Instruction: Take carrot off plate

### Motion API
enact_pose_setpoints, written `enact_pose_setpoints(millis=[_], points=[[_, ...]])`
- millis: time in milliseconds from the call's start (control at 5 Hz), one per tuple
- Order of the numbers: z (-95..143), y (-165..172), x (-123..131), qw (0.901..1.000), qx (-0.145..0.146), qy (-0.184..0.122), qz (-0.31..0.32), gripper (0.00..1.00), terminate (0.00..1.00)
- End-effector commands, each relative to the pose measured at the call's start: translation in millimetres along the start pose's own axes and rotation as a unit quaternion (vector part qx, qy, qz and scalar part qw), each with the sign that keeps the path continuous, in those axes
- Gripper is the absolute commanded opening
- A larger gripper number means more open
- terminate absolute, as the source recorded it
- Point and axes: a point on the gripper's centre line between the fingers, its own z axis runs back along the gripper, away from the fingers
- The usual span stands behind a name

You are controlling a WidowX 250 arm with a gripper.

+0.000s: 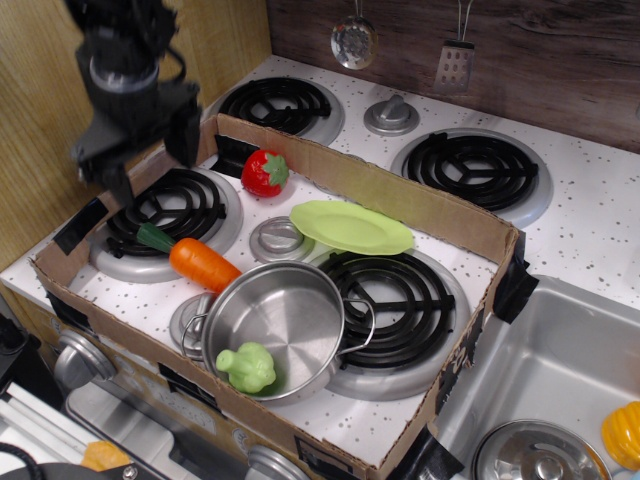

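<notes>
on the stovetop, carrot (197,261) lies below the open, empty hand (150,160).

carrot (195,262): glossy orange plastic
plate (351,227): smooth matt plastic
pot (277,327): shiny brushed metal
box (380,190): rough brown cardboard

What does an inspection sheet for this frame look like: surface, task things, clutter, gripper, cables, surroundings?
Surface: toy stovetop, white speckled, with a cardboard tray wall around the front burners.
Task things: carrot lies off the plate, across the front-left burner's edge, tip behind the pot rim; plate bare.
Clutter: steel pot holding a green toy vegetable; strawberry by the tray's back wall.
Gripper: gripper raised above the left burner, fingers apart, holding nothing.
Cables: dark cable loop by the arm's wrist.
Surroundings: ladle and spatula hanging on the back wall; sink at right.
</notes>
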Motion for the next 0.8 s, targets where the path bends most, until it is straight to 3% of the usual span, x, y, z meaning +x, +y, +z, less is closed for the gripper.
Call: enact_pose_setpoints(millis=[0,200,600], points=[[35.4,-11.7,10.2,0.9991,-0.016,-0.039,-0.001,1.0,0.0],[31.1,-17.8,1.6,0.9973,-0.046,-0.049,-0.031,1.0,0.0],[31.1,-17.8,1.6,0.9973,-0.046,-0.049,-0.031,1.0,0.0]])
